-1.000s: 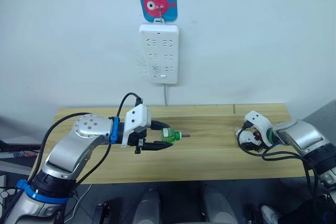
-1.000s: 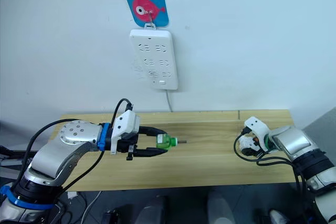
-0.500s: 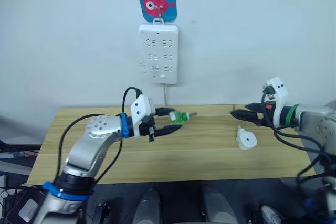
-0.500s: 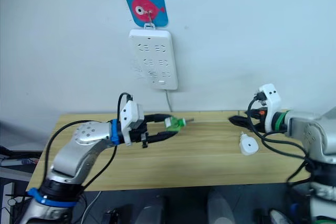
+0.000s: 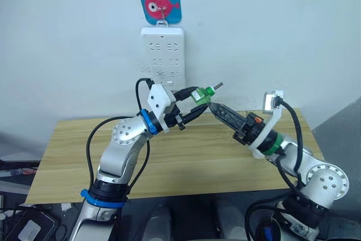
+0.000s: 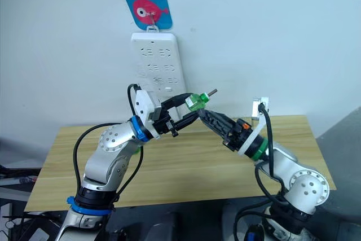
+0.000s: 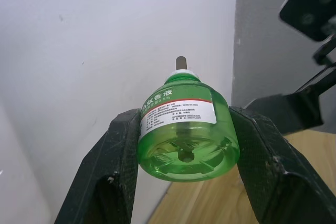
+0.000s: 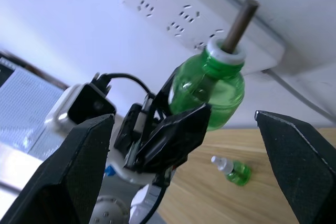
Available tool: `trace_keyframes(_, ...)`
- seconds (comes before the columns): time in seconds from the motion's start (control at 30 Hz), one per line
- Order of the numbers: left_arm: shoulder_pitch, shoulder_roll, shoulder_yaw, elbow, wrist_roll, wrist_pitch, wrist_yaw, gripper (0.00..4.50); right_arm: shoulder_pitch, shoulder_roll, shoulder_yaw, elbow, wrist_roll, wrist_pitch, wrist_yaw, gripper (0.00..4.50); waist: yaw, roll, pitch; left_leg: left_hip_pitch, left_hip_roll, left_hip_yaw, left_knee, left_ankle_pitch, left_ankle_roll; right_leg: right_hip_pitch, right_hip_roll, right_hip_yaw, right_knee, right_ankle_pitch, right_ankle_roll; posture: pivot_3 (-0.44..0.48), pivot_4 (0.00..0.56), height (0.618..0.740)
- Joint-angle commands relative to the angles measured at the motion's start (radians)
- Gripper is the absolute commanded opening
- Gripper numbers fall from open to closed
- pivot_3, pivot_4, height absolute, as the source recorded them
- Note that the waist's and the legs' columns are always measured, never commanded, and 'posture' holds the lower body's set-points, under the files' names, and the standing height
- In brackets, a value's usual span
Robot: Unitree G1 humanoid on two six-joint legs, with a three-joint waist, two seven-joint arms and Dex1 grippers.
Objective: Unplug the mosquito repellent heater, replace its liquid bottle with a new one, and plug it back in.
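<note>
The left end effector [image 5: 192, 105] grips a green liquid bottle [image 5: 198, 95] (wick up) above the desk [image 5: 67, 150], below the power strip [image 5: 162, 56]. The right end effector [image 8: 181, 145] spreads wide just beside it. A second green bottle [image 8: 234, 170] lies on the desk.

The left claw [image 5: 194, 103] has risen a little higher above the bench [image 5: 67, 156], to mid-air before the power strip [image 5: 163, 55], the green bottle [image 5: 199, 94] clamped in it now tilted wick-up. The right claw [image 5: 216, 109] has swung in from the bench's right end, its open fingers now reaching just beside the bottle.
</note>
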State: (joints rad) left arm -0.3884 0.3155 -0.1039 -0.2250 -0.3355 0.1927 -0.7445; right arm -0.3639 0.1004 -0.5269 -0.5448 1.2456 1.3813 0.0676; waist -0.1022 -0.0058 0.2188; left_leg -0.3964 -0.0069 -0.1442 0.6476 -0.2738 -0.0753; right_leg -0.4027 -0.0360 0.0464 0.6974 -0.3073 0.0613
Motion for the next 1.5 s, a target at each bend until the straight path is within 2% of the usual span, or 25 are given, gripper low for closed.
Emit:
trace_keyframes(0.03, 0.004, 0.005, 0.000, -0.046, -0.020, -0.012, -0.014, 2.25, -0.006, -0.010, 0.048, 0.014, 0.069, -0.092, -0.061, 4.50, -0.001, 0.000, 0.000, 0.000, 0.000, 0.000, 0.000, 0.000, 0.000, 0.000, 0.000, 0.000, 0.000, 0.000, 0.000, -0.104, 0.202, 0.740)
trace_keyframes(0.4, 0.017, 0.002, -0.015, -0.085, -0.028, 0.012, -0.010, 2.25, -0.021, -0.052, 0.212, 0.110, 0.114, -0.308, -0.109, 4.50, -0.011, 0.000, 0.000, 0.000, 0.000, 0.000, 0.000, 0.000, 0.000, -0.001, 0.000, 0.000, 0.000, 0.000, 0.000, -0.100, 0.197, 0.740)
trace_keyframes(0.47, 0.017, 0.002, -0.018, -0.088, -0.025, 0.012, -0.006, 2.25, -0.025, -0.052, 0.236, 0.123, 0.123, -0.335, -0.112, 4.14, -0.012, 0.000, 0.000, 0.000, 0.000, 0.000, 0.000, 0.000, 0.000, -0.001, 0.000, 0.000, 0.000, 0.000, 0.000, -0.095, 0.196, 0.740)
trace_keyframes(0.53, 0.017, 0.004, -0.019, -0.090, -0.024, 0.012, -0.005, 2.25, -0.024, -0.059, 0.252, 0.132, 0.136, -0.358, -0.114, 3.59, -0.012, 0.000, 0.000, 0.000, 0.000, 0.000, 0.000, 0.000, 0.000, -0.001, 0.000, 0.000, 0.000, 0.000, 0.000, -0.091, 0.196, 0.740)
trace_keyframes(0.77, 0.029, 0.029, -0.015, -0.106, -0.044, 0.026, -0.030, 2.25, -0.009, -0.104, 0.273, 0.154, 0.262, -0.413, -0.139, 1.02, -0.011, 0.000, 0.000, -0.001, 0.000, 0.000, 0.000, 0.000, 0.000, -0.001, 0.000, 0.000, 0.000, 0.000, 0.000, -0.085, 0.194, 0.740)
trace_keyframes(0.8, 0.031, 0.034, -0.016, -0.109, -0.046, 0.025, -0.033, 2.25, -0.008, -0.111, 0.275, 0.156, 0.290, -0.420, -0.145, 0.86, -0.012, 0.000, 0.000, -0.001, 0.000, 0.000, 0.000, 0.000, 0.000, -0.001, 0.000, 0.000, 0.000, 0.000, 0.000, -0.085, 0.195, 0.740)
trace_keyframes(1.0, 0.028, 0.034, -0.007, -0.106, -0.033, 0.017, -0.010, 2.25, 0.009, -0.163, 0.332, 0.146, 0.391, -0.436, -0.164, 0.87, -0.010, 0.000, 0.000, -0.001, 0.000, 0.000, 0.000, 0.000, 0.000, -0.001, 0.000, 0.000, 0.000, 0.000, 0.000, -0.082, 0.194, 0.740)
trace_keyframes(1.07, 0.027, 0.044, -0.006, -0.104, -0.037, 0.044, -0.011, 3.01, 0.013, -0.179, 0.349, 0.141, 0.398, -0.448, -0.166, 0.87, -0.011, 0.000, 0.000, -0.001, 0.000, 0.000, 0.000, 0.000, 0.000, -0.001, 0.000, 0.000, 0.000, 0.000, 0.000, -0.080, 0.196, 0.740)
trace_keyframes(1.13, 0.040, 0.080, -0.008, -0.110, -0.040, 0.043, -0.054, 3.53, 0.012, -0.203, 0.352, 0.143, 0.381, -0.469, -0.166, 0.87, -0.011, 0.000, 0.000, -0.001, 0.000, 0.000, 0.000, 0.000, 0.000, -0.001, 0.000, 0.000, 0.000, 0.000, 0.000, -0.078, 0.198, 0.740)
trace_keyframes(1.23, 0.073, 0.161, 0.005, -0.121, -0.056, 0.080, -0.109, 4.44, 0.014, -0.282, 0.351, 0.159, 0.297, -0.479, -0.130, 0.87, -0.012, 0.000, 0.000, -0.001, 0.001, 0.000, -0.001, 0.000, 0.000, -0.001, 0.001, 0.000, 0.000, 0.000, 0.000, -0.082, 0.202, 0.740)
trace_keyframes(1.3, 0.120, 0.262, 0.021, -0.138, -0.080, 0.126, -0.184, 4.50, 0.020, -0.362, 0.351, 0.171, 0.170, -0.503, -0.074, 0.87, -0.011, 0.000, 0.000, -0.001, 0.000, 0.001, -0.001, 0.000, 0.000, -0.001, 0.001, 0.001, 0.000, 0.000, 0.000, -0.070, 0.211, 0.740)
trace_keyframes(1.4, 0.171, 0.370, 0.031, -0.182, -0.126, 0.207, -0.246, 4.50, 0.027, -0.480, 0.420, 0.202, -0.099, -0.593, 0.053, 0.87, -0.010, 0.000, 0.000, -0.001, 0.000, 0.001, -0.002, 0.000, 0.000, -0.002, 0.001, 0.001, -0.001, 0.000, 0.000, -0.056, 0.214, 0.740)
trace_keyframes(1.5, 0.204, 0.434, 0.029, -0.220, -0.161, 0.255, -0.288, 4.50, 0.023, -0.587, 0.590, 0.323, -0.492, -0.839, 0.211, 0.87, -0.004, 0.000, 0.000, -0.001, 0.001, 0.001, -0.001, 0.000, 0.000, -0.002, 0.001, 0.001, -0.001, -0.001, 0.000, -0.048, 0.221, 0.740)
